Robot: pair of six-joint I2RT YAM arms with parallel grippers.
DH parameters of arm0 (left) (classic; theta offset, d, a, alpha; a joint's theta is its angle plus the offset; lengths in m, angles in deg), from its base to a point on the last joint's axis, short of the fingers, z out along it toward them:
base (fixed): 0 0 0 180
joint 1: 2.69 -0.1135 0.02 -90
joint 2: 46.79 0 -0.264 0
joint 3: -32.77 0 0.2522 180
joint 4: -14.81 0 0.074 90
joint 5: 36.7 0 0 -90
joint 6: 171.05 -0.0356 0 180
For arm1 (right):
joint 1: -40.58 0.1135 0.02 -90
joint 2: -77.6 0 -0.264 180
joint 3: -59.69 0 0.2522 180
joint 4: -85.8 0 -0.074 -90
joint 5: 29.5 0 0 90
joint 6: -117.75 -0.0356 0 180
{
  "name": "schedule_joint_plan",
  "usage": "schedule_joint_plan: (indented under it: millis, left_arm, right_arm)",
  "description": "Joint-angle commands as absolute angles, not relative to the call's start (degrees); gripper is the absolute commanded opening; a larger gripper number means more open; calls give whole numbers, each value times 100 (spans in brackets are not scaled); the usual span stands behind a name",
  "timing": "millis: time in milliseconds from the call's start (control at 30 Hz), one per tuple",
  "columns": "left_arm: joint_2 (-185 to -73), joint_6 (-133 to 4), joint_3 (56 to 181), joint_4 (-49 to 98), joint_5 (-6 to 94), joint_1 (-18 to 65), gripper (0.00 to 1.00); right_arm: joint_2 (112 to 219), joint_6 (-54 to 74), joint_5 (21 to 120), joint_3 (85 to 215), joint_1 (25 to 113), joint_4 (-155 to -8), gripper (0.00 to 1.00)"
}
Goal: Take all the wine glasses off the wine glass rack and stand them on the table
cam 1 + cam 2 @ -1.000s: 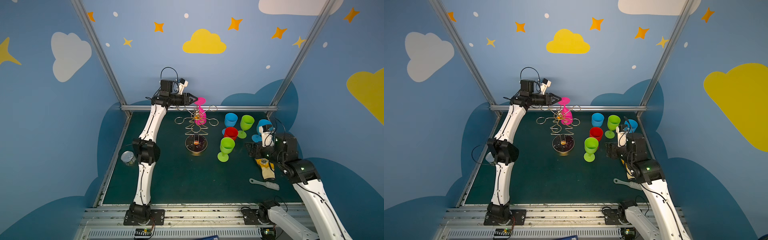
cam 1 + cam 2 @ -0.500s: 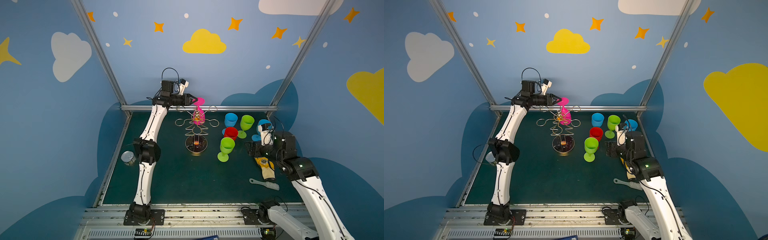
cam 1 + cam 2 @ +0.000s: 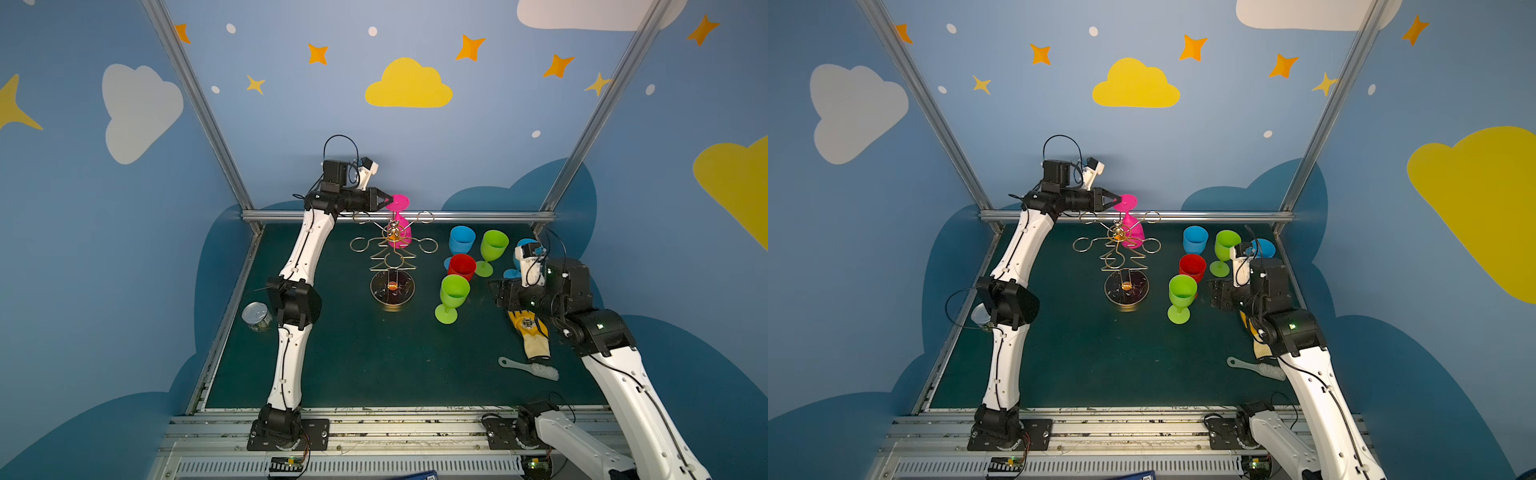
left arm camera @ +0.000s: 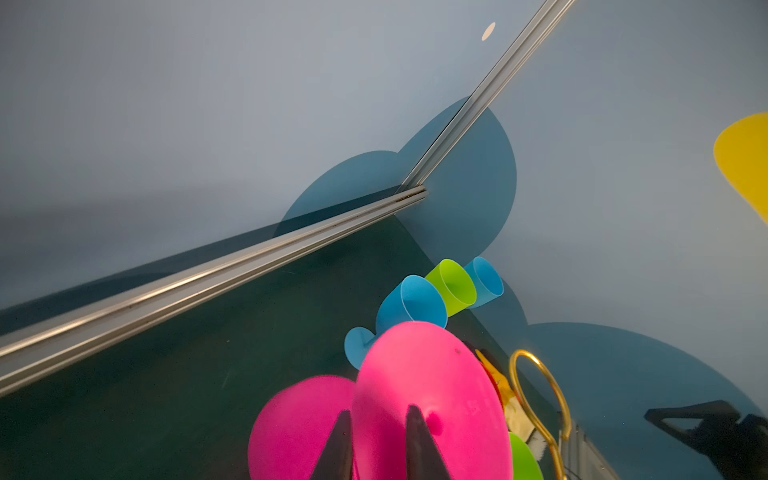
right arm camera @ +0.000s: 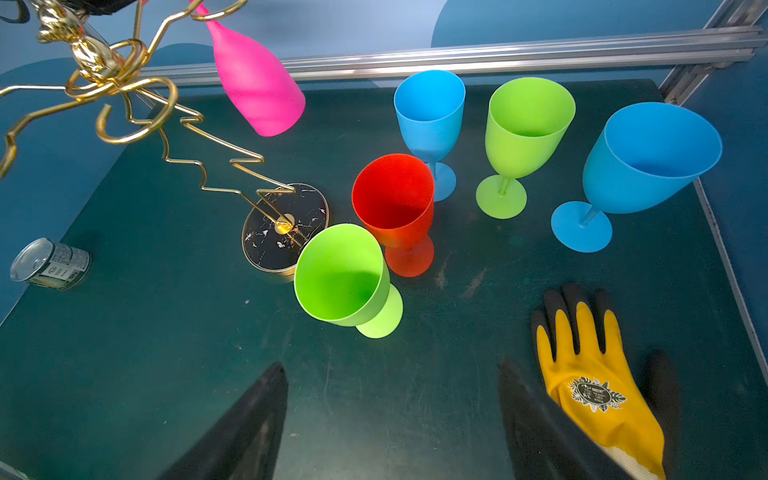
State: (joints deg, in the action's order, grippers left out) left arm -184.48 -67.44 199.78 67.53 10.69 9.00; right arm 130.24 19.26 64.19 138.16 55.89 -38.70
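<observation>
Step in hand, by appearance: grasp. Left gripper (image 3: 388,202) pinches foot of wine glass (image 3: 405,239), hung inverted on wine glass rack (image 3: 392,286) near tabletop (image 3: 353,353) far edge. Right gripper (image 5: 392,374) spread, idle. Next you likely let go of foot.

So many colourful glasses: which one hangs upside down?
The pink wine glass, hanging bowl-down from the gold rack; the blue, green and red ones stand upright on the table.

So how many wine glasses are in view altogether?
6. The pink glass hangs upside down on the rack. Upright on the table beside it: two blue glasses, two green glasses, one red glass. None appears hidden.
</observation>
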Motion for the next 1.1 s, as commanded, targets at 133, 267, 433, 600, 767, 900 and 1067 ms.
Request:
schedule_joint_plan:
  millis: [133, 267, 433, 600, 767, 900, 1067]
  left_arm:
    - [-18489, -6516, 20096, 6712, 791, 850, 9]
    - [-18463, -6277, 20091, 6578, 658, 812, 3]
    - [-18433, -5959, 20094, 6363, 471, 755, 3]
    - [-18339, -5801, 20091, 6229, 430, 717, 3]
    - [-18284, -5646, 20096, 6153, 387, 647, 3]
    - [-18250, -5532, 20095, 6092, 342, 602, 3]
    - [-18240, -5739, 20097, 6282, 303, 575, 57]
  right_arm:
    - [13020, 1993, 6426, 13990, 5569, -3983, 78]
    - [13018, 2000, 6428, 13974, 5565, -4010, 78]
    - [13048, 2004, 6454, 13993, 5558, -4060, 78]
    - [13119, 1994, 6524, 14042, 5551, -4150, 78]
    - [13174, 1991, 6578, 14055, 5552, -4203, 78]
    - [13183, 1984, 6595, 14060, 5544, -4217, 78]
    - [13174, 1991, 6604, 14058, 5540, -4214, 78]
